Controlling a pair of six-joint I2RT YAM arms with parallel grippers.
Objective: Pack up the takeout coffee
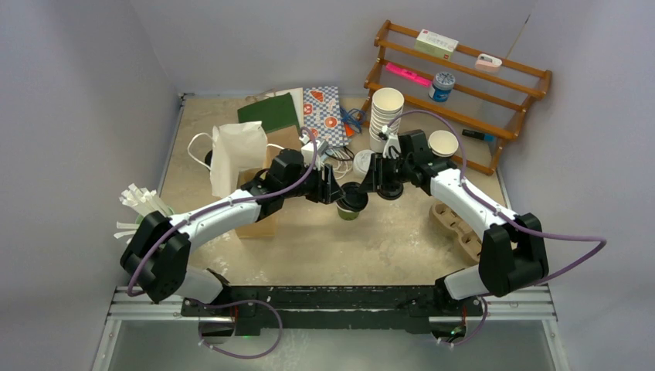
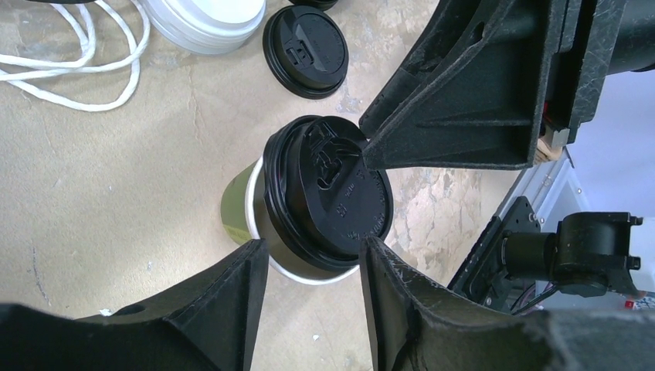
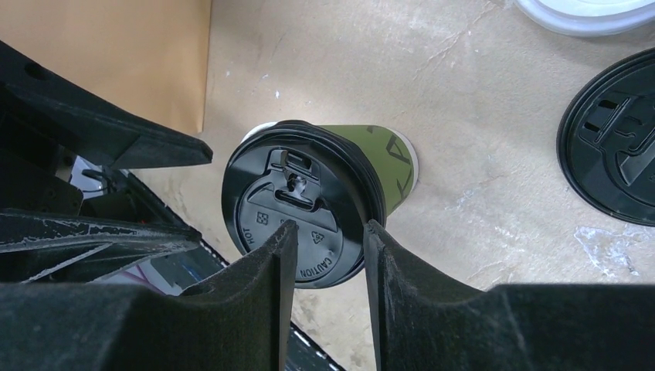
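From above, the green cup [image 1: 349, 212] with its black lid [image 1: 352, 201] stands mid-table [image 1: 386, 243], just right of the brown paper bag [image 1: 257, 226]. The left gripper [image 1: 340, 196] and the right gripper [image 1: 369, 188] meet over it.

At the left wrist, the left gripper [image 2: 313, 246] has its jaws apart, the tips flanking the lid's [image 2: 328, 193] near rim. They seem to clamp nothing. One right finger [image 2: 463, 100] touches the lid top. A spare black lid [image 2: 305, 50] lies beyond.

At the right wrist, the right gripper [image 3: 330, 226] has its jaws part shut on the lid's near rim.
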